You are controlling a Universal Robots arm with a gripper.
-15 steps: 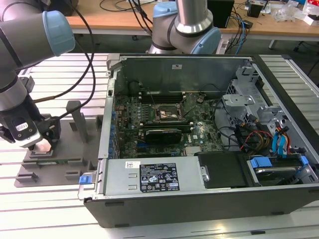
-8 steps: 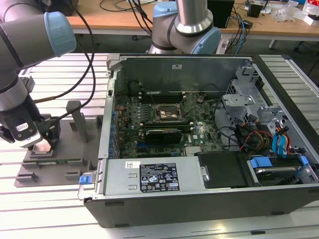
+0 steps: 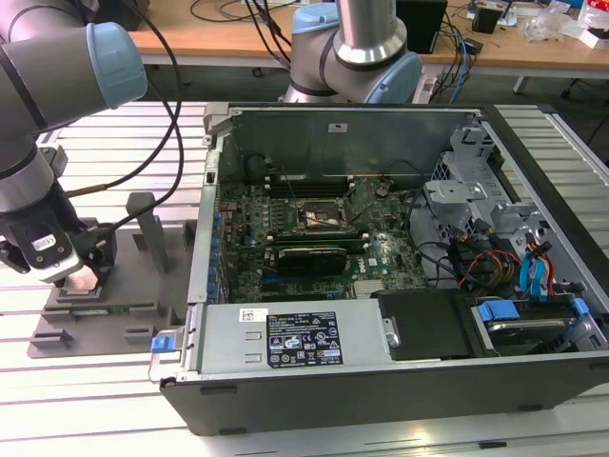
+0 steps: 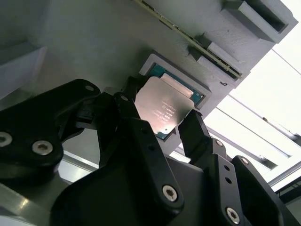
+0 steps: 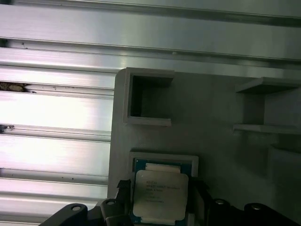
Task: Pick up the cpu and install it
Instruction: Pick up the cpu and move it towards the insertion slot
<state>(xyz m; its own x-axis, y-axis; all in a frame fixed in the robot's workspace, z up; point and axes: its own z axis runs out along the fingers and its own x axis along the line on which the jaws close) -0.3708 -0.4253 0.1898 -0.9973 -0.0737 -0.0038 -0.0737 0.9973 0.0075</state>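
The cpu (image 4: 162, 106), a small square chip with a pale silver top on a green base, lies in a shallow square recess of the grey fixture plate (image 4: 89, 42). My gripper (image 4: 160, 112) straddles it, one black finger (image 4: 123, 101) beside one edge and the other finger (image 4: 192, 126) beside the opposite edge, open around the chip. In the first wrist view the cpu (image 5: 161, 190) sits level in its recess. In the exterior view my gripper (image 3: 81, 279) is down at the fixture plate (image 3: 95, 319) on that view's left. The black-framed socket (image 3: 319, 217) lies inside the open case.
An open computer case (image 3: 362, 367) holds the green motherboard (image 3: 390, 255), cables and drive bays on the exterior view's right. Grey posts (image 3: 145, 224) rise from the fixture plate beside my gripper. A second arm's base (image 3: 357, 52) stands behind the case. The table is ribbed aluminium (image 5: 56, 108).
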